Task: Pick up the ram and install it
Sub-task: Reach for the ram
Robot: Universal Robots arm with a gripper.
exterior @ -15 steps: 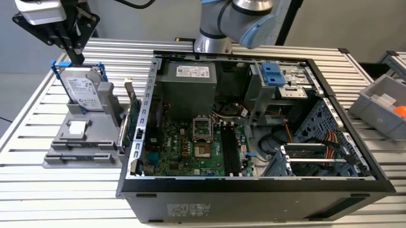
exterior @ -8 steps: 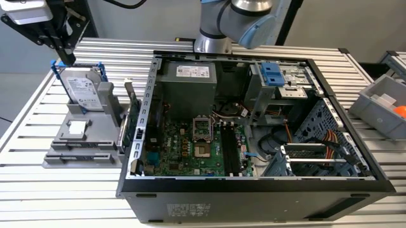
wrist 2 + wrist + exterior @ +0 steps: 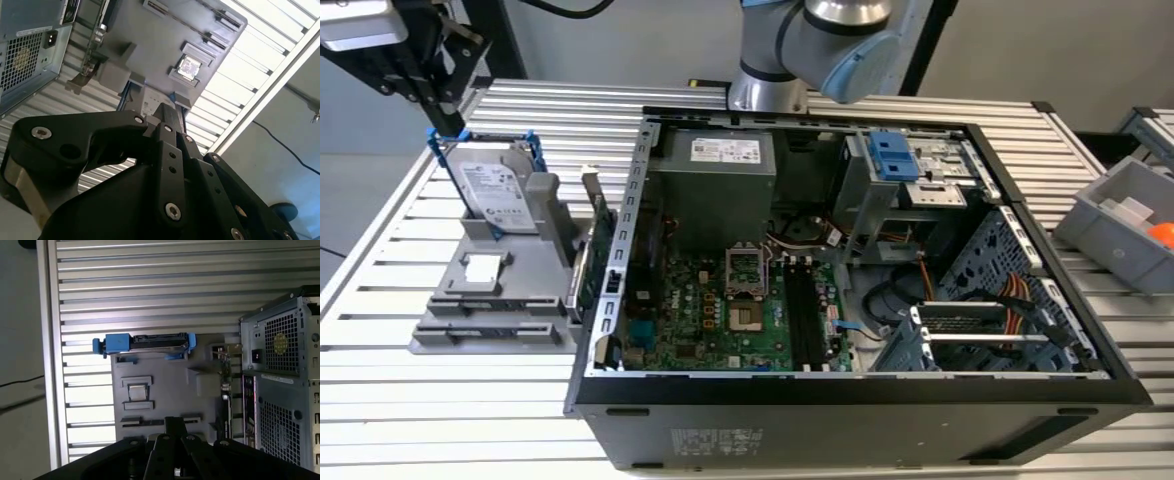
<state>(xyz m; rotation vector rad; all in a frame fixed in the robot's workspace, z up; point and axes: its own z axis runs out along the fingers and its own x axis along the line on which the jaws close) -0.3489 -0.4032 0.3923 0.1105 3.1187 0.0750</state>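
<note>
**Item:** thin dark ram stick (image 3: pixel 136 421), judged to stand edge-up in the slotted grey plastic fixture (image 3: pixel 454 345). In the exterior view it lies at 6 o'clock of the blue-framed hard drive (image 3: pixel 494 190).

**Handling:** light, stiff, fragile. Grasp the long edges mid-length, clear of the contacts.

**Arm:** black gripper (image 3: pixel 174 424) points down over the fixture, well apart from it. The claw is clenched.

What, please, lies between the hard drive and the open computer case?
In the exterior view, a grey upright block of the fixture and a circuit card standing on edge lie between the hard drive and the computer case.
</note>
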